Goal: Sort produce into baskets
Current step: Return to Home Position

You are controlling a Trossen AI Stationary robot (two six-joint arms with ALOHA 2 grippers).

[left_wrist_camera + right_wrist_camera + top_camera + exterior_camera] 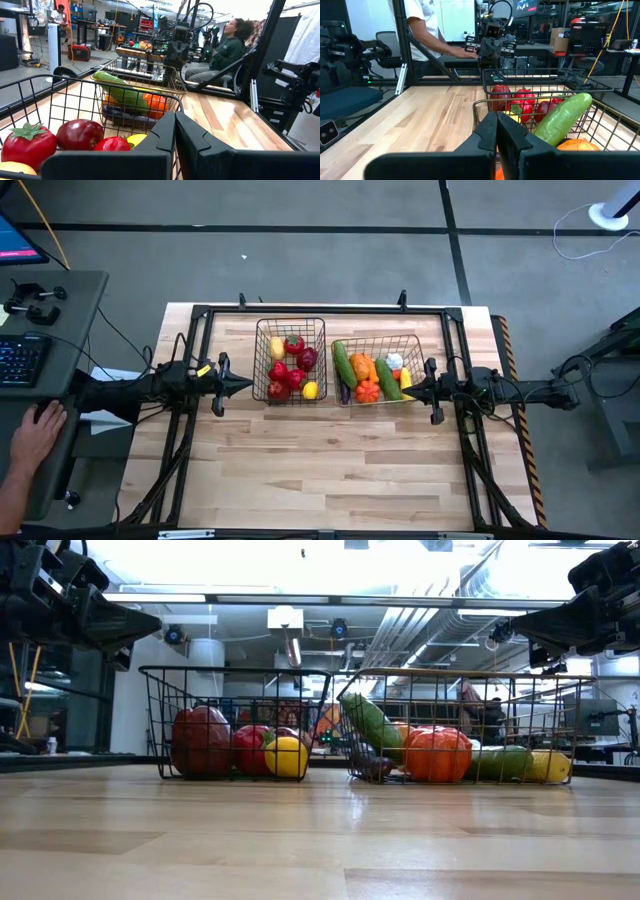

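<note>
Baskets (290,321) between left pincer (245,383), right pincer (406,391)

Grey desk (75,310) w/ keyboard (20,360) — 2 people (227,45) seated, bkgd.

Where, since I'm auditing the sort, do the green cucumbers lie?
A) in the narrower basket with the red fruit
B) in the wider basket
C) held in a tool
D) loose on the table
B: the green cucumbers lie in the wider basket beside orange pieces; the narrower basket holds red and yellow produce.
</note>
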